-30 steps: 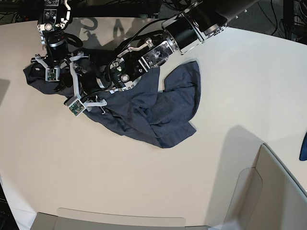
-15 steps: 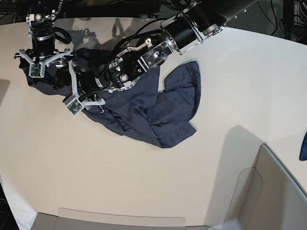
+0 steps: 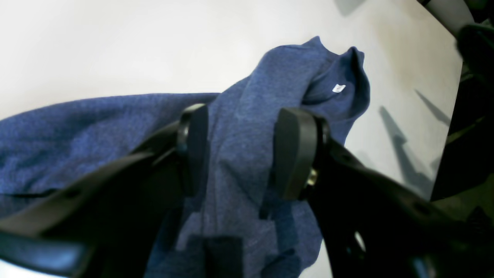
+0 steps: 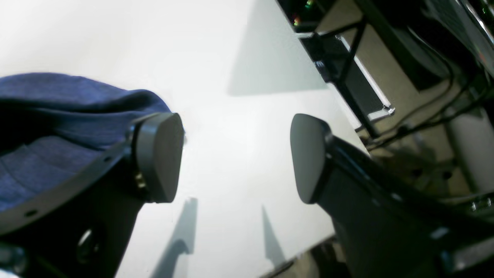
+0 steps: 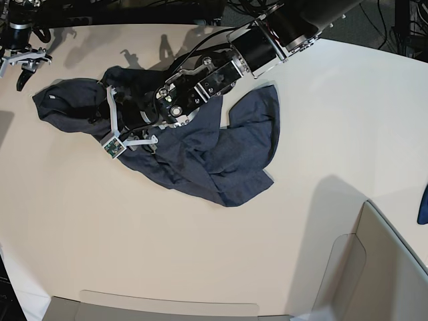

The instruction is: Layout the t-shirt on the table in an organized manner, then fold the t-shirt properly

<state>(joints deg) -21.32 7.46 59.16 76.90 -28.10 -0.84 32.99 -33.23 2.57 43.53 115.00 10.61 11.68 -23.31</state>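
Cloth takes up most of the left wrist view: the t-shirt (image 3: 239, 127) runs from the lower left up to a bunched collar, where a small white neck label (image 3: 338, 88) peeks out, too small to read. The left gripper (image 3: 243, 150) has its two dark pads set apart, astride a raised ridge of that fabric. Do the pads actually pinch it? Can't tell from here, as the fingers are out of focus and the lower cloth sinks into shadow. Pale table (image 3: 115, 46) shows behind, and the right edge is just black blur.

Over to the right wrist view. The right gripper (image 4: 235, 158) is spread wide and released, with nothing but bare tabletop between the pads. A hump of the shirt sits off beside one finger, partly hidden by it, and I can't say whether they touch. Beyond the table edge there are dark frames and cables, all murky.

Now the base view. The shirt lies crumpled on the far left half of the table, not spread, its lettering nowhere to be made out among the folds. The left arm stretches low across it and covers the middle of the garment. The right claw is up in the far left corner, well clear of the shirt and partly cut off by the frame. Box walls (image 5: 388, 267) crowd the near right corner, and a sliver of blue scrap (image 5: 423, 204) is clipped at the right edge.
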